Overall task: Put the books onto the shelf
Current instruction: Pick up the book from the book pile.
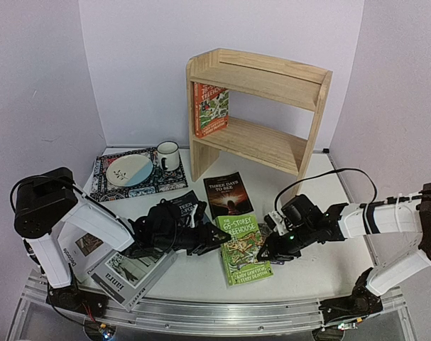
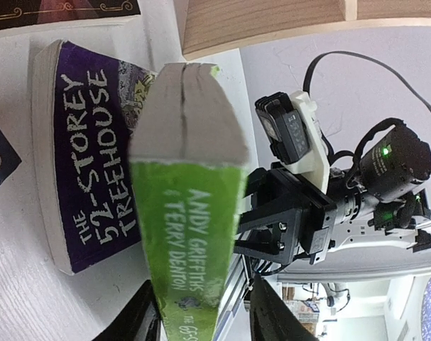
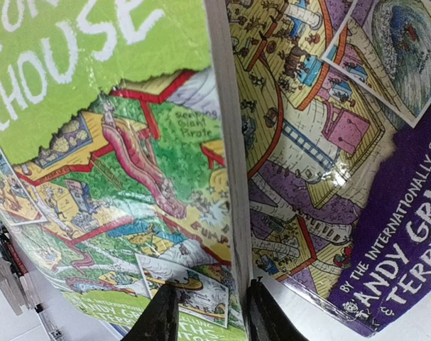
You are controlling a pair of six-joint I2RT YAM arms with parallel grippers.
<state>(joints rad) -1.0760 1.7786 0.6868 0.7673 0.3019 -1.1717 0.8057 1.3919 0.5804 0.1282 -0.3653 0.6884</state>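
White tabletop [image 1: 194, 280] below lilac walls, books strewn over the front half. Nearest, front left beneath the left arm: grey "ianra" book [image 1: 130, 273] beside white "Decorate" book [image 1: 80, 249], both flat.

Just beyond, at centre: green "65-Storey Treehouse" [image 1: 245, 250] caught between both arms, seemingly tipped up off purple "52-Storey Treehouse" [image 2: 87, 156] next to it. Left end effector [image 2: 204, 312] straddling the green spine, slack on one side; cannot tell whether pinching or merely bracing. Right end effector [image 3: 209, 312] straddling the opposite page edge, one finger close against it; firm grip or not, cannot tell. Probably a two-sided hold, meant to peel a thick paperback off its neighbour and raise it for shelving.

Dark blue book [image 1: 183, 206] partly hidden under the left wrist; black "Three Days to See" [image 1: 228, 193] flat just behind. Farther left, placemat [image 1: 105, 186] with plate [image 1: 128, 170] and mug [image 1: 167, 155], no part of the job.

Farthest back, pine shelf [image 1: 258, 145]: orange Treehouse paperback [image 1: 211, 109] upright on the lower tier against the left panel, likely parked there to leave room for the rest.
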